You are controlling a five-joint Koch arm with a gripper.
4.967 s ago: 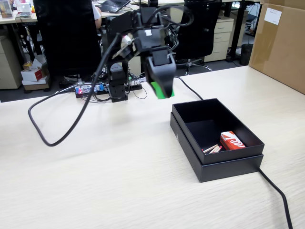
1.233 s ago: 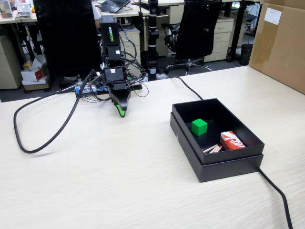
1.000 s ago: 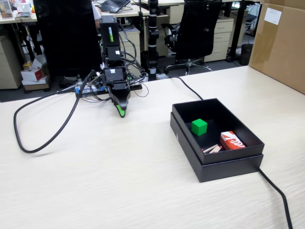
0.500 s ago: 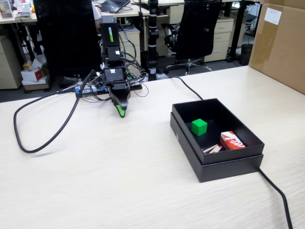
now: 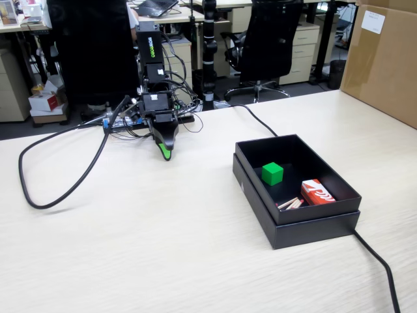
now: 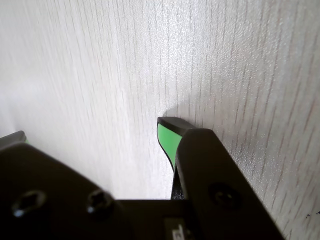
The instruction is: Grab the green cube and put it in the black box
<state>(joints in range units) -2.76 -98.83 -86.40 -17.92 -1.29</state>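
Observation:
The green cube (image 5: 272, 173) sits on the floor of the black box (image 5: 260, 180), toward its back left, with nothing touching it. The arm is folded back near its base at the far side of the table. My gripper (image 5: 167, 154) points down at the tabletop there, well left of the box. In the wrist view my gripper (image 6: 92, 133) shows bare table between a green-padded finger (image 6: 168, 141) on the right and the other jaw's tip at the left edge. Nothing is between the jaws.
A red and white pack (image 5: 317, 192) and some small sticks (image 5: 290, 203) lie at the box's near end. A thick black cable (image 5: 62, 190) loops over the left of the table. Another cable (image 5: 381, 267) runs from the box. A brown cardboard box (image 5: 384, 59) stands at the right.
Five seconds ago the gripper hung near the box and no cube lay inside. The cube now lies in the box and the arm is folded back. Nothing has moved over the last second.

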